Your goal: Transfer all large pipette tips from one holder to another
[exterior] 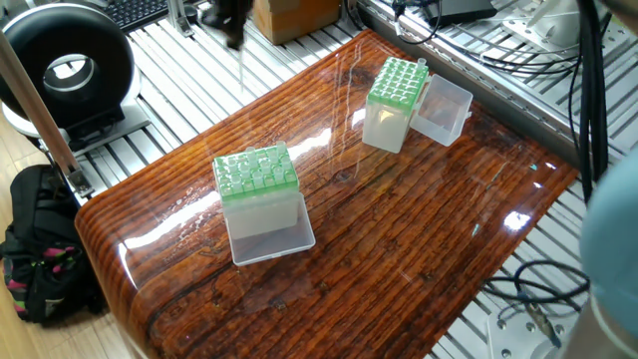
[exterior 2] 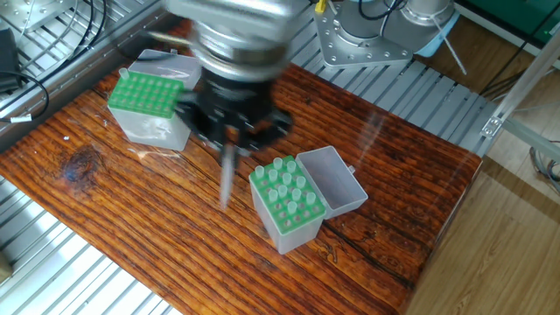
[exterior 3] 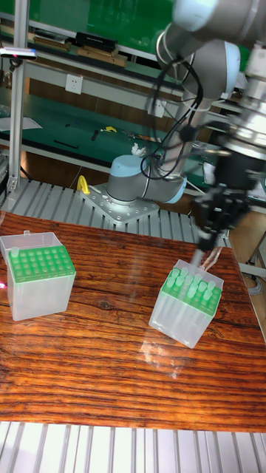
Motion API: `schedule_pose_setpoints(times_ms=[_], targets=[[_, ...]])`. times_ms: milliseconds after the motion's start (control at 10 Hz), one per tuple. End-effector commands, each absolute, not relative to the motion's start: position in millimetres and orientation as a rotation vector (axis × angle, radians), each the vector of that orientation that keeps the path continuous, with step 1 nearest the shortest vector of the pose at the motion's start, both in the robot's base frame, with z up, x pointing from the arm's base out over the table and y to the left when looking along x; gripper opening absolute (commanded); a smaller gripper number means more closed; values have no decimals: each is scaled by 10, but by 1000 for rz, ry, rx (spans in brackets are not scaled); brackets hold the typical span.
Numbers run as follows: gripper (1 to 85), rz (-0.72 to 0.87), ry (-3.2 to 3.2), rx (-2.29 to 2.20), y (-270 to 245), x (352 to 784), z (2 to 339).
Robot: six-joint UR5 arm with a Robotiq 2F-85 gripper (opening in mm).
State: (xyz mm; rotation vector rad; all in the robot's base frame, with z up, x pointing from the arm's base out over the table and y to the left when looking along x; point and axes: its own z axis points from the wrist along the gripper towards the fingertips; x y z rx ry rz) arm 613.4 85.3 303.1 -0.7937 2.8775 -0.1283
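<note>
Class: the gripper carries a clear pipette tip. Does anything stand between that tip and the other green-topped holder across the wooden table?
Nothing visible does. The slim clear pipette tip hangs from the black two-finger gripper, and only bare wooden table lies between it and the far green-topped clear plastic holder.

Two tip boxes stand well apart on the desk [exterior: 399,229]: one [exterior: 257,194] near its edge, the other [exterior: 393,102] toward the far end.

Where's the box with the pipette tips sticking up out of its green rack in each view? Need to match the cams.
One fixed view: tip box, left of centre, near the table's front edge.
The other fixed view: right of centre, lid open to the right.
Tall fixed view: lower right, below the tool.
Shared landmark: second green-topped box.
</note>
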Motion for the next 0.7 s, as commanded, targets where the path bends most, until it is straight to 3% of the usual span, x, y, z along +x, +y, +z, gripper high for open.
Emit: schedule_pose_setpoints(times_ms=[0, 600], targets=[[140, -186, 2854, -880, 153, 6121, 2920], [153, -28, 2943, -623, 220, 5957, 2791]])
